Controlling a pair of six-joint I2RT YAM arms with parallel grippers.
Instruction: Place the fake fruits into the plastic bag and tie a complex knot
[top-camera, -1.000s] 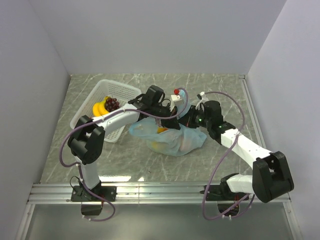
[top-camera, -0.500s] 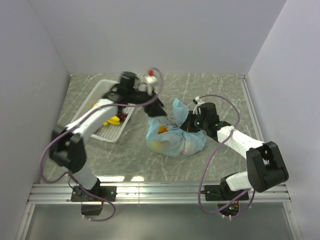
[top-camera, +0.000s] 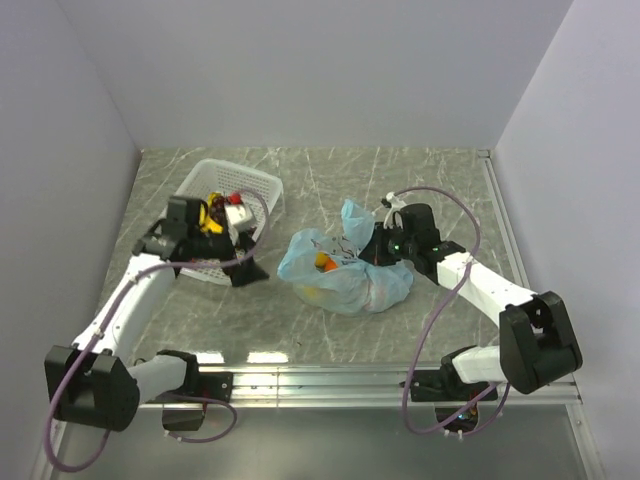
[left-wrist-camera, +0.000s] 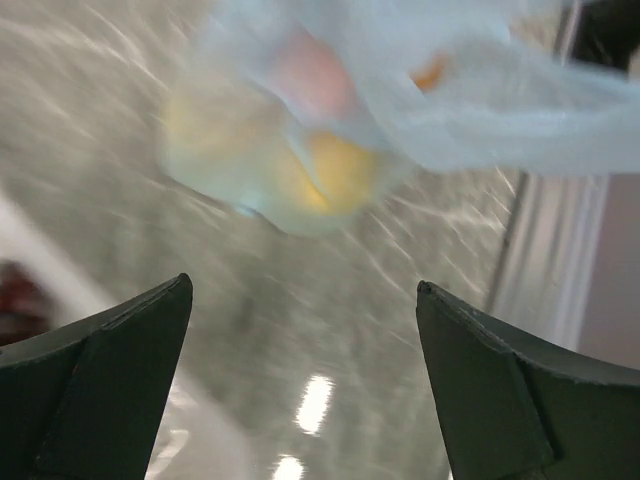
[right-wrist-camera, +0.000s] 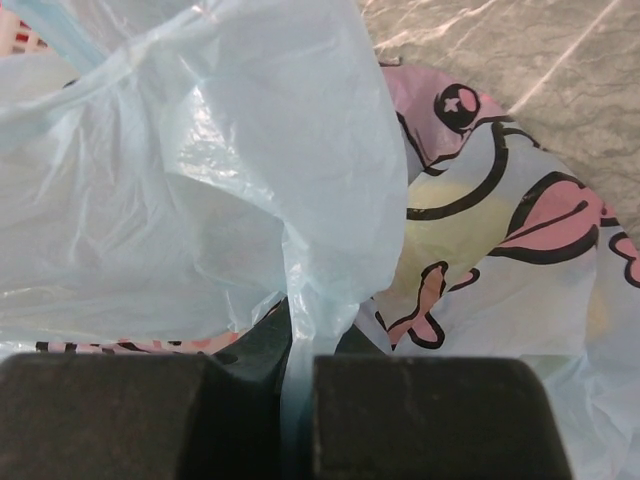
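The right gripper (right-wrist-camera: 297, 385) is pinched shut on a thin gathered strip of the plastic bag (right-wrist-camera: 250, 150), and the film rises straight up from between its jaws. Holding that edge seems meant to keep the mouth lifted and stop the bag sliding while fruit goes in. The bag's body lies just beyond this gripper on the table (top-camera: 420, 180), with an orange (top-camera: 322, 262) showing at its opening. The left gripper (left-wrist-camera: 302, 300) is spread wide with nothing between its fingers. The bag is ahead of it and blurred, with a yellow fruit (left-wrist-camera: 335, 170) and a pinkish peach (left-wrist-camera: 310, 80) visible through the film. Just beside this gripper, on the side away from the bag, sits the white basket (top-camera: 262, 190) with bananas (top-camera: 208, 220) inside, so loading looks unfinished and tying not yet begun
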